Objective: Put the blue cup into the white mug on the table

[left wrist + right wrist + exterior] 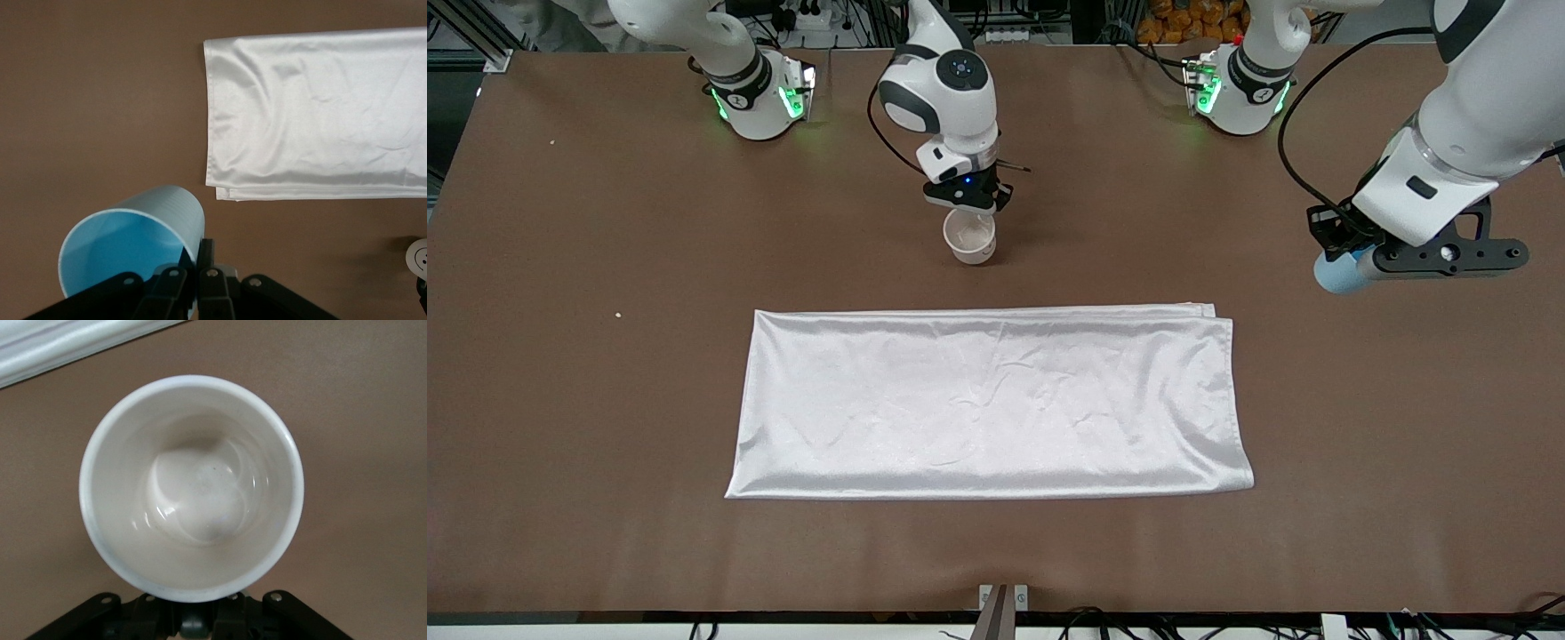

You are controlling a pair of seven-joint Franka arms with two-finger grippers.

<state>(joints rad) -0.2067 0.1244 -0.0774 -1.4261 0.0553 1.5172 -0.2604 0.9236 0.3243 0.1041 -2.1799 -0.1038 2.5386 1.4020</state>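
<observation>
The white mug (pixel 969 238) stands upright on the brown table (pixel 605 267), farther from the front camera than the cloth. My right gripper (pixel 971 209) is at its rim on the robots' side, shut where the handle is hidden. In the right wrist view the mug (pixel 193 487) is empty, with the gripper (pixel 197 613) at its rim. My left gripper (pixel 1334 256) is shut on the wall of the blue cup (pixel 1336 274) and holds it tilted on its side over the left arm's end of the table. In the left wrist view the cup (pixel 133 233) sits in the gripper (pixel 199 257), and the mug (pixel 419 257) shows at the edge.
A white satin cloth (pixel 987 400) lies folded flat in the middle of the table, nearer to the front camera than the mug. It also shows in the left wrist view (pixel 320 113) and the right wrist view (pixel 60 343). Bare brown table surrounds it.
</observation>
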